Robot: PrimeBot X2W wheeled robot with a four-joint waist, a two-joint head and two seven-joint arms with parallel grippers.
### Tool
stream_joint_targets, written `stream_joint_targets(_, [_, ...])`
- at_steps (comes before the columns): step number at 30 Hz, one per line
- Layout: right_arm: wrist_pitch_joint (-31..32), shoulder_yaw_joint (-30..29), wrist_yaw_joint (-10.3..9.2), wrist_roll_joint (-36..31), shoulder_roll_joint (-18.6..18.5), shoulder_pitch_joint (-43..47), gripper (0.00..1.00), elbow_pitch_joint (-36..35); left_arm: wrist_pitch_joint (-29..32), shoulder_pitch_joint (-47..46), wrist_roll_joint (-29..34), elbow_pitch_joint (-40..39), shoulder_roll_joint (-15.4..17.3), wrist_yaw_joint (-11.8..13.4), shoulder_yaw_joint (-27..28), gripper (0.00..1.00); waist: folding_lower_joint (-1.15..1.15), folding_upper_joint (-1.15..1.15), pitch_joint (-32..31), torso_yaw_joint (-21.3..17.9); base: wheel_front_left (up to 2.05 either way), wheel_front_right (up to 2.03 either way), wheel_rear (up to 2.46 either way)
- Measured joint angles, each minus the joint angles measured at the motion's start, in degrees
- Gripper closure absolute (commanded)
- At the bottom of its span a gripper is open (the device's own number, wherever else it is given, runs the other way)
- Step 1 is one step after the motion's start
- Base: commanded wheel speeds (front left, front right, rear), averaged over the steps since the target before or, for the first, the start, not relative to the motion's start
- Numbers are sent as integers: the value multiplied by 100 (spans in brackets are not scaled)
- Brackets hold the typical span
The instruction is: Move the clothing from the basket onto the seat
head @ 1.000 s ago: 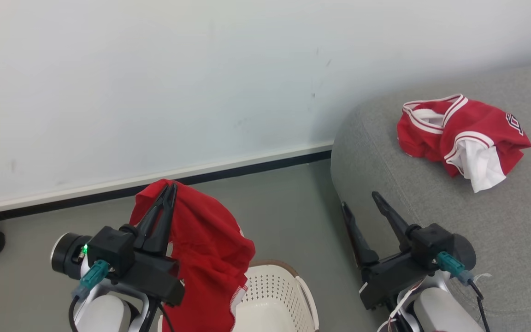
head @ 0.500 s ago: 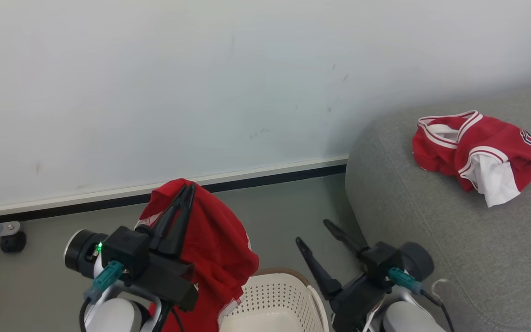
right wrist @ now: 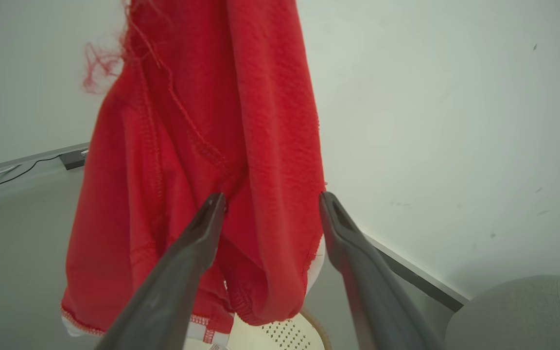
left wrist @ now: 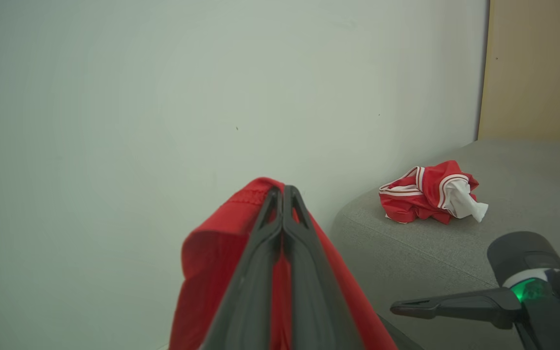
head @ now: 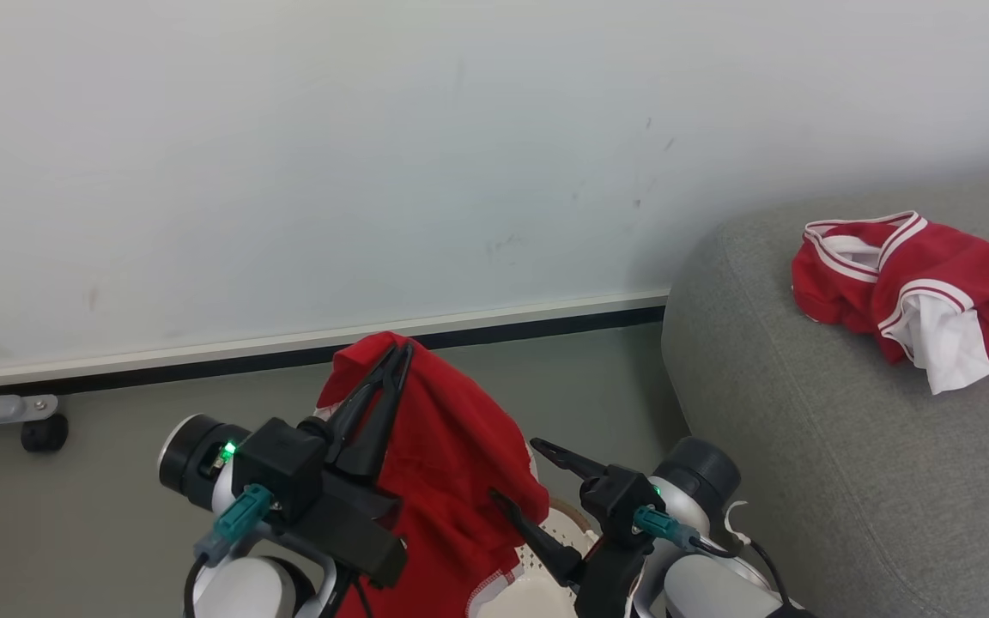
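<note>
My left gripper [head: 400, 352] is shut on a plain red piece of clothing [head: 447, 455], which hangs from its tips above the cream basket [head: 537, 592]. The left wrist view shows the same grip [left wrist: 282, 192] on the red cloth [left wrist: 212, 253]. My right gripper [head: 516, 469] is open just right of the hanging cloth. In the right wrist view its fingers [right wrist: 272, 197] stand apart on either side of a hanging fold [right wrist: 202, 121]; I cannot tell whether they touch it. A red jersey with white trim [head: 915, 275] lies crumpled on the grey seat [head: 803, 481].
A pale wall with a dark baseboard [head: 546, 322] runs behind the grey floor. A black caster wheel [head: 44, 433] on a metal leg sits at the far left. In the left wrist view a wooden panel [left wrist: 537, 68] stands beyond the seat [left wrist: 518, 194].
The camera has turned left, so the seat sits further right. My right gripper has swung left from the seat's edge to the hanging cloth. The left grip is unchanged.
</note>
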Motion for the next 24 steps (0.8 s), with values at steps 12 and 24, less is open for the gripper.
stream_joint_targets(12, [-1, 410, 5, 420, 7, -464, 0, 490, 220, -1, 18, -343, -120, -8, -318, 100, 0, 0, 58, 154, 0, 0, 0])
stream_joint_targets(24, [-4, 866, 5, 1090, 9, -959, 96, 631, 412, 0, -1, -508, -140, -48, -422, 100, 0, 0, 141, 313, 0, 0, 0])
